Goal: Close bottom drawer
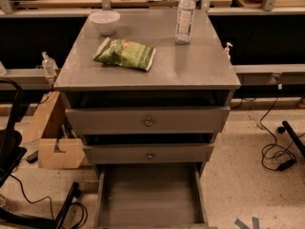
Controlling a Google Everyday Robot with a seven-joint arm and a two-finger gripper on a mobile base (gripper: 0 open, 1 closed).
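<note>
Speckled floor (238, 175), grey desk (190, 66) mid-frame | bottom drawer (150, 194) open at bottom centre, long axis running to lower edge | claw out of view, cannot tell its state | closing push likely goes up-frame

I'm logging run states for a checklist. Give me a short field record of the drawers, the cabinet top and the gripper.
bottom drawer: pulled far out, tray exposed
middle drawer: front and knob showing
top drawer: front and knob showing
cabinet top: white bowl, green snack bag, water bottle
gripper: not in view
task status: bottom drawer not yet closed
</note>
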